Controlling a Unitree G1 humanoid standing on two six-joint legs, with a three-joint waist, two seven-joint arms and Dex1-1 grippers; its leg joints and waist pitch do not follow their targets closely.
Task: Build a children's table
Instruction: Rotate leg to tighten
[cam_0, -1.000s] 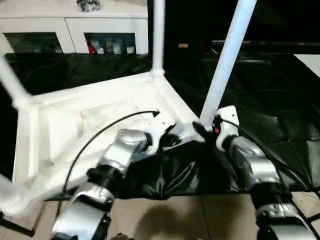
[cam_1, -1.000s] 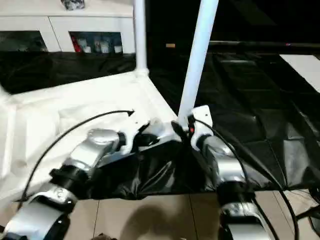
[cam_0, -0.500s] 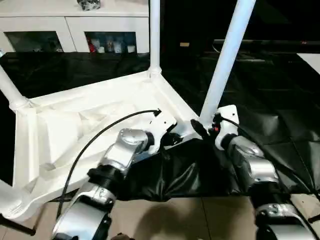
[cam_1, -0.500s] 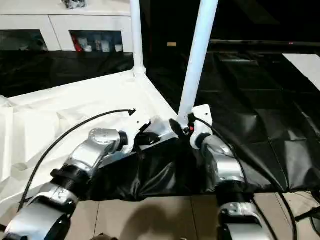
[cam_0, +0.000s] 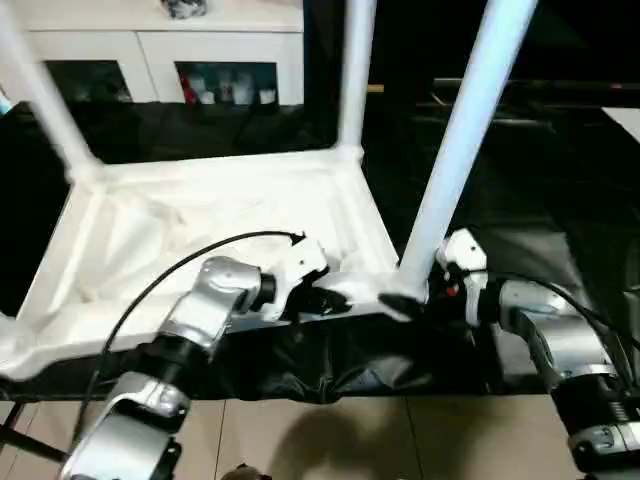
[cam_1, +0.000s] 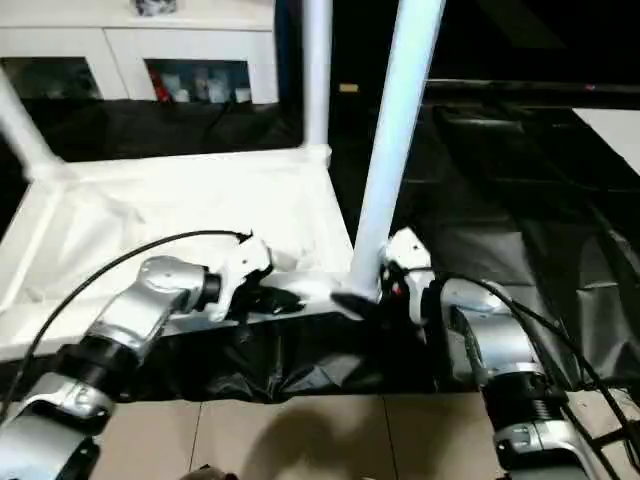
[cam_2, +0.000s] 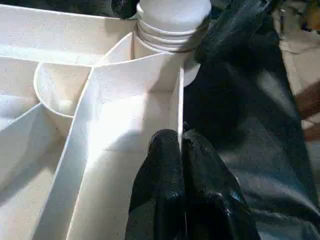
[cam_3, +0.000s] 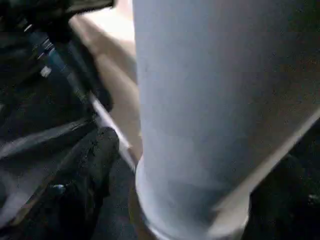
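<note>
Head stereo pair: looks forward-down over both forearms. Left wrist camera: close on table rim (cam_2: 125, 95) beside corner socket. Right wrist camera: very close on leg (cam_3: 210, 100). All 4 views share that corner.

No readable text, labels or numbers anywhere

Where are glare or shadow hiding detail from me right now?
Left eye view: the tabletop is washed out bright, its ribs faint, and the black sheet swallows detail. Left wrist view: evenly lit, the rim clear between the fingers of the left gripper. Right wrist view: the leg is shaded, its surroundings dark.
</note>
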